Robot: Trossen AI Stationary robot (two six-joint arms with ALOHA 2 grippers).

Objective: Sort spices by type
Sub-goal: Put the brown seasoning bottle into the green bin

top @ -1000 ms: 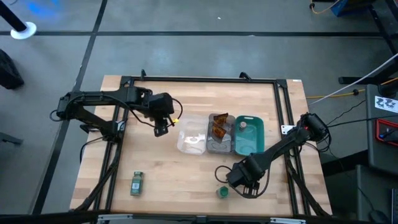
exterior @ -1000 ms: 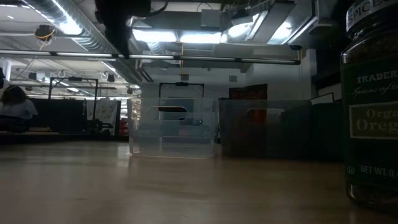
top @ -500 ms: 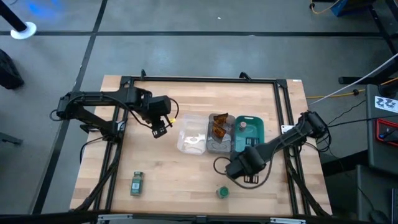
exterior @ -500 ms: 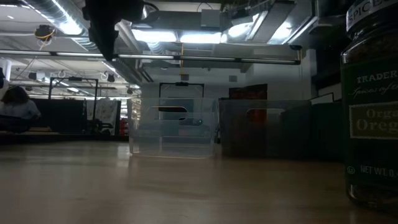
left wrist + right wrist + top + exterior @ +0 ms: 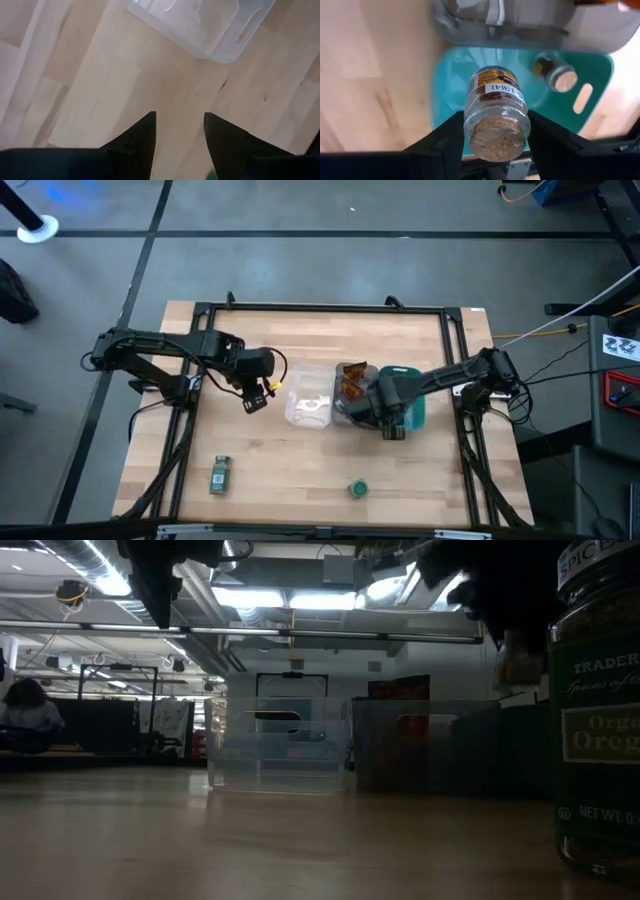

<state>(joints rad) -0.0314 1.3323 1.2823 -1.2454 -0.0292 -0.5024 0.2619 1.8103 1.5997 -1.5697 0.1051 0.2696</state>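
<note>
My right gripper hangs over the teal tray, shut on a small glass jar with a pinkish-brown lid. A second jar of that kind lies inside the teal tray. Two brown-orange sachets lean in the grey tray. One green-lidded jar stands upright near the table's near edge and looms at the right of the low view as a jar. Another green jar lies on its side at the near left. My left gripper hovers open, left of the clear tray. My right gripper pinches the jar between its two fingers, one on each side of the glass just below the lid. The jar is lifted clear above the teal tray, tilted, with its lid end toward the wrist camera.
The three trays stand side by side at the table's middle, clear, grey, then teal. A black frame runs along the table's edges. Bare wood lies between the trays and the near edge, and left of the clear tray.
My right gripper has risen from beside the upright green-lidded jar near the near edge and travelled toward the far edge, ending above the teal tray. My left gripper has drifted a little toward the left and near edges, away from the clear tray.
</note>
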